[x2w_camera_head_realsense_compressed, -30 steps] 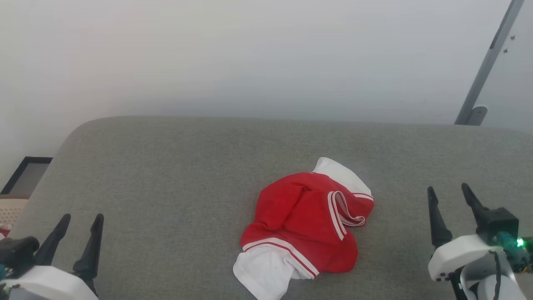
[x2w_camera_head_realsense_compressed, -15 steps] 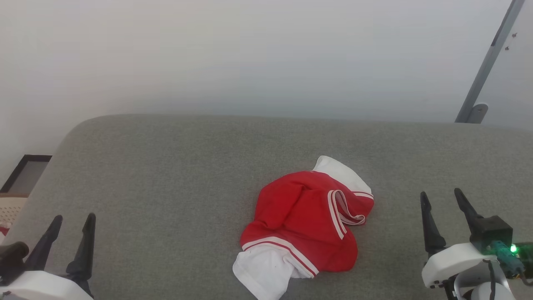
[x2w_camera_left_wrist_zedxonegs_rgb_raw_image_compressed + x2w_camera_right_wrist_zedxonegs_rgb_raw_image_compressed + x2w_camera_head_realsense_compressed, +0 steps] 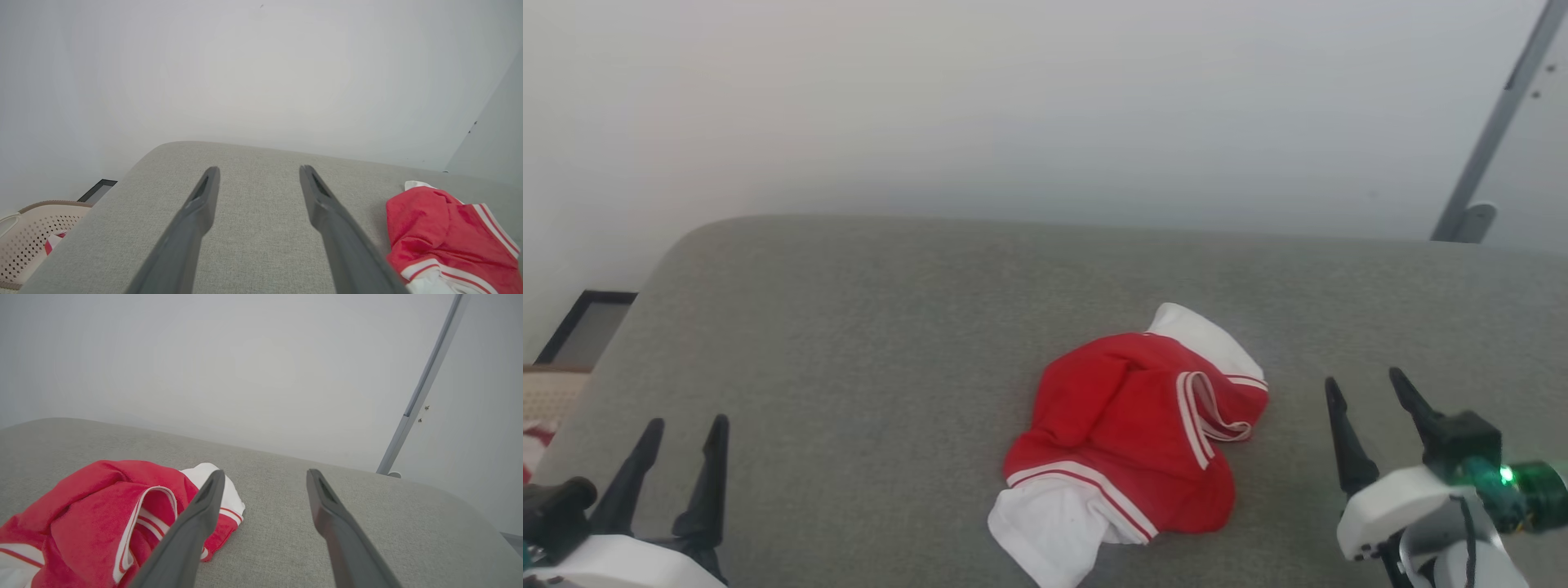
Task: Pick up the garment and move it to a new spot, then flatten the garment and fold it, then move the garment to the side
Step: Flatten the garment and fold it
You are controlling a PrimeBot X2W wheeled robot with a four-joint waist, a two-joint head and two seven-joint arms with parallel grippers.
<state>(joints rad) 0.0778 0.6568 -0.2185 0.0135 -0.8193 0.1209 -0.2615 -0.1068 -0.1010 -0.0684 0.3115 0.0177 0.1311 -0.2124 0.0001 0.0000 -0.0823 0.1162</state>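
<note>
1. Red-and-white garment lies crumpled on the grey cushion, right of centre, its length running near-left to far-right.
2. Right gripper, fingers spread and empty, stands near its right edge, the closer arm.
3. Left gripper, likewise spread, sits well apart at left.

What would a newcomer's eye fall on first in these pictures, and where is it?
The eye falls first on the bright red garment, which lies crumpled right of the middle of the grey padded surface, white panels at its near and far ends. Next come the left gripper at the lower left and the right gripper at the lower right, both open and apart from it.
</note>
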